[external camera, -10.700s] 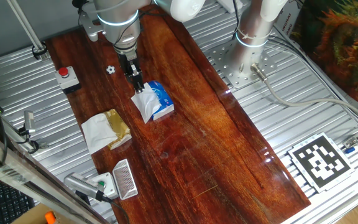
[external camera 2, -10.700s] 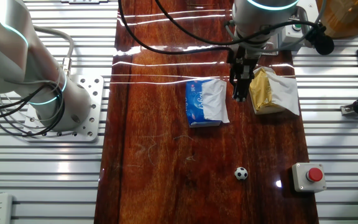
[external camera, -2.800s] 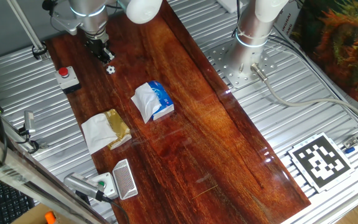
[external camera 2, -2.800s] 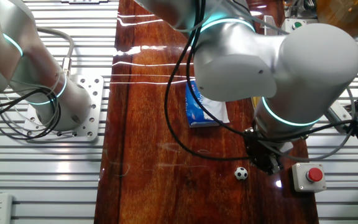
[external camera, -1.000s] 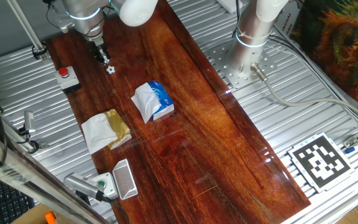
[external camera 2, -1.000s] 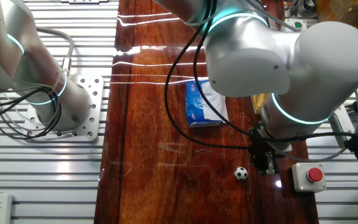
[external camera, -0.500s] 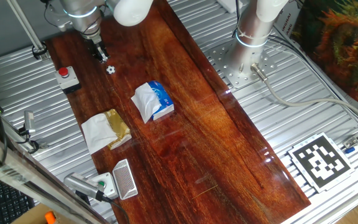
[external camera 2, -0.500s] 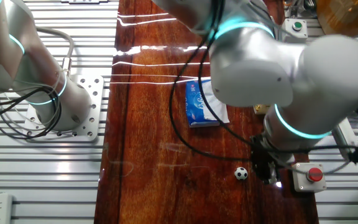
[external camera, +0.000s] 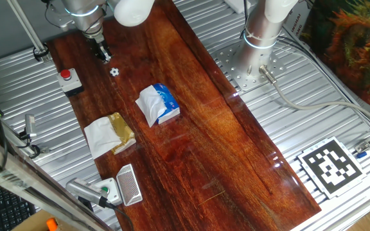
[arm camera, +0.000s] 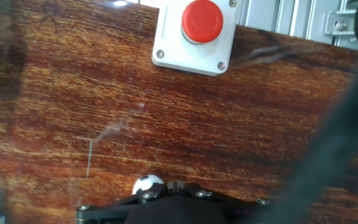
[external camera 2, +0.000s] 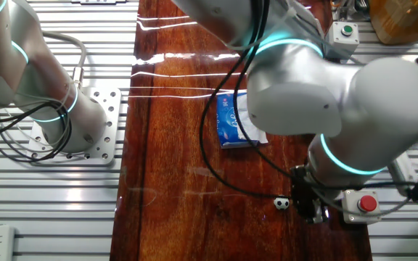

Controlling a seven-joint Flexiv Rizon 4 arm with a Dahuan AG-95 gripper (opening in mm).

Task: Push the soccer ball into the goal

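Observation:
The soccer ball (external camera: 114, 72) is a tiny white ball with black patches lying on the dark wood board near its far end. In the other fixed view the soccer ball (external camera 2: 282, 204) lies just left of my gripper (external camera 2: 315, 209). My gripper (external camera: 102, 54) stands low over the board beside the ball, fingers together, holding nothing. In the hand view the soccer ball (arm camera: 148, 185) peeks out left of the shut gripper (arm camera: 176, 185). The goal (external camera: 128, 185), a white frame with grey mesh, stands at the board's near left corner, far from the ball.
A white box with a red button (external camera: 66, 77) sits left of the ball, and the red button (arm camera: 202, 14) lies ahead of the fingers. A blue tissue pack (external camera: 160, 104) and a napkin with gold wrapper (external camera: 111, 133) lie between ball and goal. A second arm's base (external camera: 262, 38) stands at the right.
The arm has shifted a long way along the board past the ball's side since the earliest pictures. The ball has stayed where it was.

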